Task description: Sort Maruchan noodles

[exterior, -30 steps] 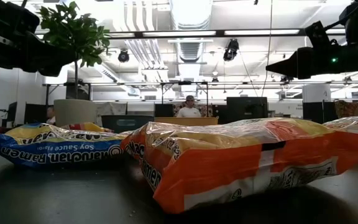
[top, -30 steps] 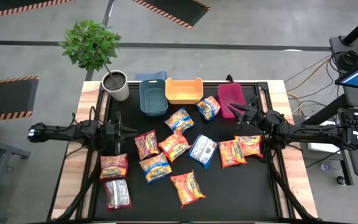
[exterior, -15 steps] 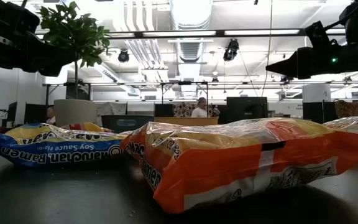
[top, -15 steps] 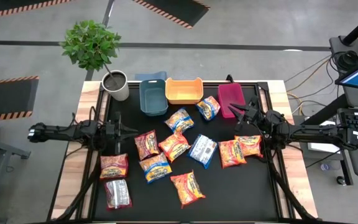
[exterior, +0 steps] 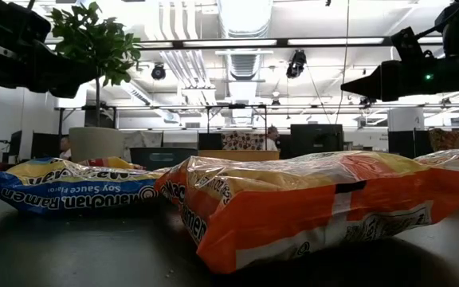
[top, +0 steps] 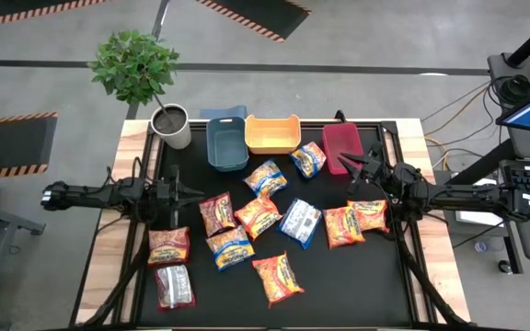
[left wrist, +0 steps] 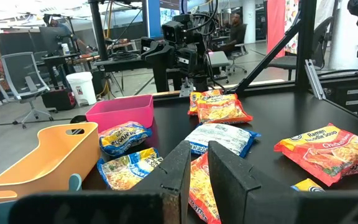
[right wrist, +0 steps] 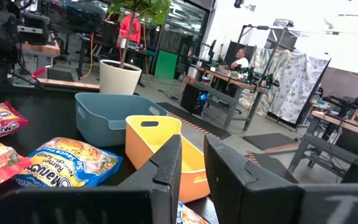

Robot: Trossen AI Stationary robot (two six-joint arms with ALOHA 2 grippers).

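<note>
Packets of Maruchan noodles lie scattered flat across the middle of the black tabletop, none yet in the bins, so I judge the sorting has not begun. Three bins stand in a row along the far edge: blue bin, yellow bin and red bin, open side up, presumably one per flavour. My left claw hangs near the left edge, fingers nearly together and holding nothing, pointing toward a dark red packet. My right claw hovers by the red bin toward the far right corner, likewise almost shut and empty, close above two orange packets. A potted plant stands at the far left corner, clear of my reach.
</note>
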